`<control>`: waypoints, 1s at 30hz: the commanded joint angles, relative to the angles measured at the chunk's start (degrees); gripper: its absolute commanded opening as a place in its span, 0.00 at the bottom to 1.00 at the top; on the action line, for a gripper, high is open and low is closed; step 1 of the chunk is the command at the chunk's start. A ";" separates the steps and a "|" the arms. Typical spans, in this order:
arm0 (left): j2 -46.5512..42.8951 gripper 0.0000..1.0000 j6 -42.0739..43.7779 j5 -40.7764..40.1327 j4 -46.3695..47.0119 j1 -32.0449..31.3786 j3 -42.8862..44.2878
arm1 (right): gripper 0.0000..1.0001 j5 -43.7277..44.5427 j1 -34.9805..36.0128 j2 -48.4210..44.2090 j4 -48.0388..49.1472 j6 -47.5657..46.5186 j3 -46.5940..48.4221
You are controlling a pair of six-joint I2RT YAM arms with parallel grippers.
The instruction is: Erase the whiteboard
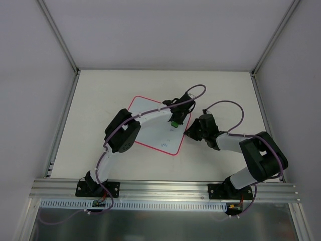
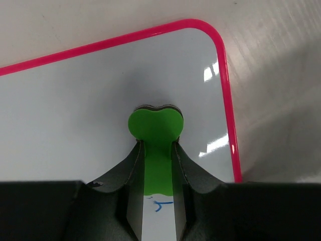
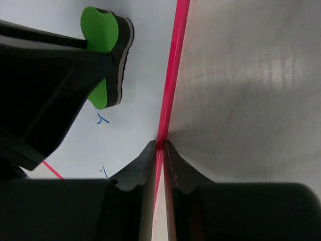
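Left gripper (image 2: 158, 145) pinching eraser (image 2: 155, 123), whiteboard (image 1: 155, 134) askew, long axis crosswise

I see the whiteboard (image 1: 156, 134) lying flat, turned askew, pink-bordered, with small blue scribbles (image 1: 164, 144) near its right edge.

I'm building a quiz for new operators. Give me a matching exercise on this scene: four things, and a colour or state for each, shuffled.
Things:
1. eraser
2. border of the whiteboard
3. scribbles
4. right gripper

Colour or state:
A. blue
B. shut on the board's edge
C. green
D. pink

Pairs: 1-C, 2-D, 3-A, 4-B
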 commanded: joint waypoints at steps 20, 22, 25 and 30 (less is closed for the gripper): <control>-12.90 0.00 -13.68 8.03 -7.42 -3.37 -29.78 | 0.15 2.40 0.51 2.67 -7.98 0.16 -2.08; -14.05 0.00 -14.65 7.76 -7.51 -3.98 -32.60 | 0.15 2.49 0.42 2.67 -8.07 0.16 -2.16; -15.27 0.00 -16.76 7.68 -7.51 -4.51 -36.29 | 0.14 2.49 0.51 2.67 -7.98 0.16 -2.25; -18.88 0.00 -19.05 5.83 -7.33 -4.78 -41.12 | 0.15 2.58 0.42 3.11 -7.81 0.16 -2.34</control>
